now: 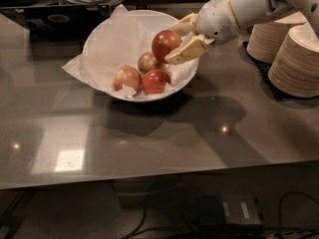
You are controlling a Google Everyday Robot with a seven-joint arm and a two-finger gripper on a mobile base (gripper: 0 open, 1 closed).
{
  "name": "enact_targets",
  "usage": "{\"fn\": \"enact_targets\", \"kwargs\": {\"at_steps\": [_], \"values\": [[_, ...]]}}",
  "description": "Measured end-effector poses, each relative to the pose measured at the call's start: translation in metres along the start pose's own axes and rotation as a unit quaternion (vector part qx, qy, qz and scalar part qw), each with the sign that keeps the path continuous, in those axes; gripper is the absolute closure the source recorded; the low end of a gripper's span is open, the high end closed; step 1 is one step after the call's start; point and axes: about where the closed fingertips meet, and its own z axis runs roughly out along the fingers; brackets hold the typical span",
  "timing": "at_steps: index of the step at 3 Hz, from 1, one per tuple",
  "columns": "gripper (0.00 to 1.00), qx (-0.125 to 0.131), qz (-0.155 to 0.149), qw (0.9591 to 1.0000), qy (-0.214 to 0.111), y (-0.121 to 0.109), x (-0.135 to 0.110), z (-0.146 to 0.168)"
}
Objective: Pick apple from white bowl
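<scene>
The apple point(165, 42), deep red and round, hangs in the air over the right-hand part of the white bowl point(93, 40), above the fruit that lies in it and, as far as this angle lets one judge, touching none of it. It is clamped in the end effector point(171, 46), whose two tan fingers point(188, 50) are closed against its right side, one high and one low, reaching in from the right. The white arm point(241, 6) behind them runs up and off toward the top right corner. Below the held fruit, three more sit close together on the crinkled paper point(117, 31) that lines the bowl: a tan-yellow apple point(148, 62) at the back, a pale pink apple point(126, 77) at the front left and a redder apple point(155, 81) at the front right. The paper spills over the rim at the left. The bowl stands on a grey, glossy worktop point(149, 138), and stacked tan plates point(297, 63) stand well apart at the right edge.
</scene>
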Motion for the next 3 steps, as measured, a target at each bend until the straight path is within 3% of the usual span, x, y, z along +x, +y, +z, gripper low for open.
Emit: {"fn": "enact_targets", "kwargs": {"at_steps": [1,2,3], "values": [[1.0,-0.021,-0.01,0.999,-0.039,0.003,-0.013,-0.005],[1.0,-0.059,-0.03,0.996,-0.06,0.009,-0.028,0.0],[1.0,-0.061,-0.032,0.9958,-0.06,0.01,-0.029,0.0]]}}
